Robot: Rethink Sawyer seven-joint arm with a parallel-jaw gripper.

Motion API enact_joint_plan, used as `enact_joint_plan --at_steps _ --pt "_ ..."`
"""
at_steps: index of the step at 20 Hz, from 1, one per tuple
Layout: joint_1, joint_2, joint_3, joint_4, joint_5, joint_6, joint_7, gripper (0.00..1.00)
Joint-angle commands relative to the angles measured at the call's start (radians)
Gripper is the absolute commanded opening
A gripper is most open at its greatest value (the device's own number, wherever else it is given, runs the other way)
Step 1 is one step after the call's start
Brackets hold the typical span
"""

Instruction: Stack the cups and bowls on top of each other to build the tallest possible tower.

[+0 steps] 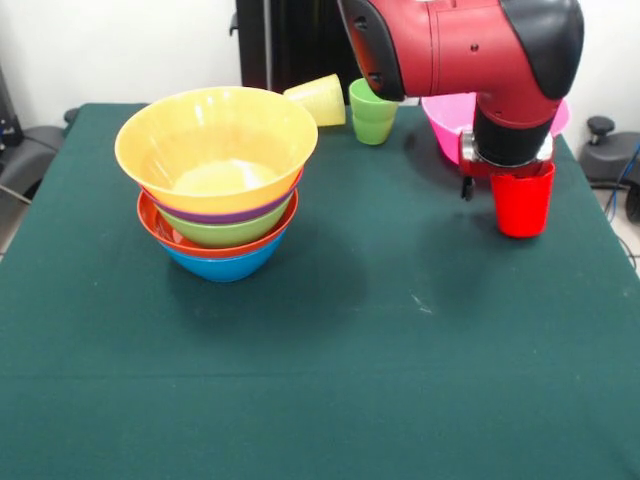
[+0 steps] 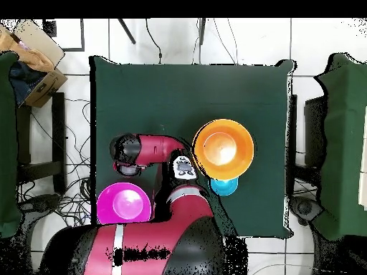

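Five nested bowls form the tower (image 1: 220, 185), yellow-orange topmost; the fingers (image 1: 520, 185) pinch the red cup (image 1: 522, 205).

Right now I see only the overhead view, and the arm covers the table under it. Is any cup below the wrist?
Observer: Yes. The red cup is upright directly under the gripper, with its rim right at it.
Operator: And the other cups?
Observer: The yellow cup lies on its side behind the tower, next to the upright green cup.
Operator: How many bowls are in the tower?
Observer: Five rims show: yellow-orange on top, then purple, green, red-orange, and blue at the bottom.
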State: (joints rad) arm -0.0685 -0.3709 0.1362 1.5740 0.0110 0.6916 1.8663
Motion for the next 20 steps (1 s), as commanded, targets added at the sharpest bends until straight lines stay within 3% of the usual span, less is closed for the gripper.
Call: enact_joint_plan --at_steps 1,9,20 --pt "0.020 0.081 0.027 -0.032 -0.079 -0.116 0.036 1.00" --pt "0.002 0.078 0.032 -0.017 -0.082 -0.168 0.034 1.00" --pt "0.030 0.074 -0.003 -0.024 -0.075 -0.189 0.062 1.00"
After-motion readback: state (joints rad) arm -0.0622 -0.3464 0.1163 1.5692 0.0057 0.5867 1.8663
